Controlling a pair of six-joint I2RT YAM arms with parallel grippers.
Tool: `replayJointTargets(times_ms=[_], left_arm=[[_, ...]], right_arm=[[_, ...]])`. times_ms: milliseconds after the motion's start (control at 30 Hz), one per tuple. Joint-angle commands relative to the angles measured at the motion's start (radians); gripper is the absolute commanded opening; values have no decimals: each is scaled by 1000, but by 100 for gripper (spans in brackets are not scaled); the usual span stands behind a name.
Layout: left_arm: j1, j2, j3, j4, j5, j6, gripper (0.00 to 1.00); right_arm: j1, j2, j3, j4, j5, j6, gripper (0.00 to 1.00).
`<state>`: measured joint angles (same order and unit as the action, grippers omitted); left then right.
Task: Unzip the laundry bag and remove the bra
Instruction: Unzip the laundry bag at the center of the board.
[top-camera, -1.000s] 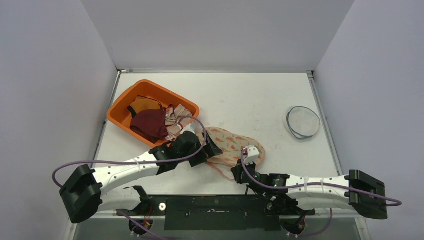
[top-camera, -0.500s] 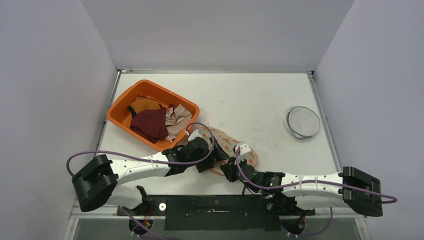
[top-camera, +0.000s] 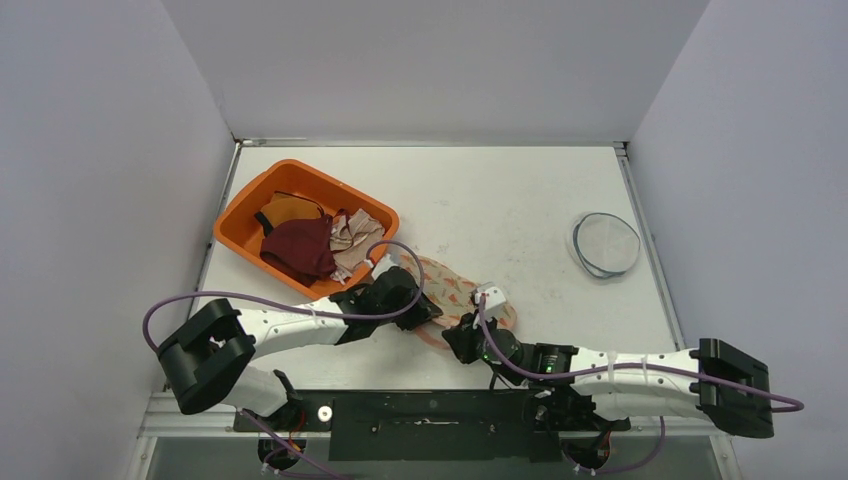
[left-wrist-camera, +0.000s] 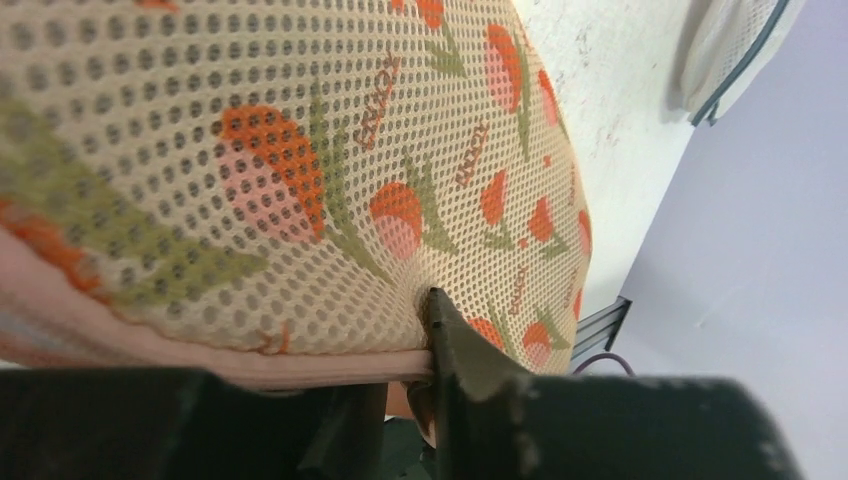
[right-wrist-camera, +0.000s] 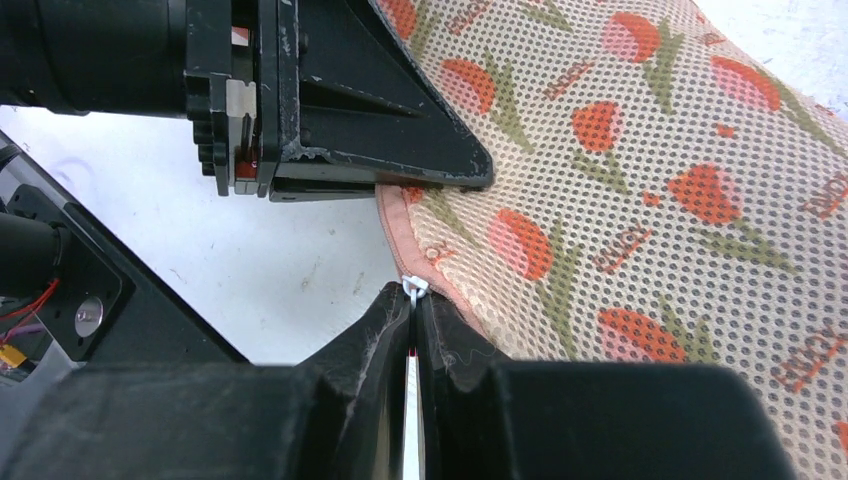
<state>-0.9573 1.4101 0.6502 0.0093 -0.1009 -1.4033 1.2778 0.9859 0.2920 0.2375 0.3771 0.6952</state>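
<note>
White counter (top-camera: 480, 200), grey booth walls, nothing in the way near the arms.

Your right gripper (right-wrist-camera: 412, 310) is pressed together on the small white zipper pull (right-wrist-camera: 413, 290), which sits right at its fingertips. The pull is on the pink hem (right-wrist-camera: 392, 215) of the laundry bag (right-wrist-camera: 640, 200). From this gripper, the bag body fans out to the far right.

Your left gripper (right-wrist-camera: 440, 180) is just beside it on the left. Its fingers are pinched on the same hem, with one fingertip dug into the mesh in its own wrist view. The two grippers are close together but not touching, with only a short curve of hem between them.

From above, the bag lies near centre of the counter. Its long axis runs from far left to near right, with both grippers at its near-left side. I can't make out the bra through the print, and the bag looks fully zipped.

My read is that the left is your anchor, so the pull has to travel away from it. That means following the hem along the bag's near edge toward the right. Track the curve, because a straight tug will likely just drag the bag.

Further out, the orange basket (top-camera: 245, 198) of clothes is far left, right next to the bag. A grey-rimmed mesh disc (top-camera: 605, 243) is far right, well clear.
</note>
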Motion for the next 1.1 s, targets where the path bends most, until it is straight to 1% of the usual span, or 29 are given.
replayJointTargets(times_ms=[0, 100, 133, 367, 500, 667, 833, 1000, 1067], left_arm=[[24, 7, 27, 56, -10, 12, 12], [32, 12, 32, 54, -6, 17, 2], [36, 12, 34, 55, -6, 20, 0], [71, 21, 46, 42, 2, 52, 0], [86, 45, 75, 41, 27, 95, 0], [105, 98, 122, 22, 63, 151, 0], [132, 144, 139, 42, 101, 188, 0], [162, 180, 169, 39, 139, 229, 0], [173, 195, 188, 37, 153, 247, 0]], right_arm=[[12, -59, 23, -38, 30, 25, 5], [12, -89, 18, -82, 43, 35, 5], [12, -100, 15, -99, 49, 41, 5], [14, -203, -2, -259, 97, 98, 5], [14, -269, -18, -339, 135, 138, 5], [15, -310, -19, -428, 175, 201, 5], [16, -344, -16, -526, 228, 272, 5], [17, -357, -16, -565, 260, 327, 5], [17, -349, -19, -550, 252, 322, 5]])
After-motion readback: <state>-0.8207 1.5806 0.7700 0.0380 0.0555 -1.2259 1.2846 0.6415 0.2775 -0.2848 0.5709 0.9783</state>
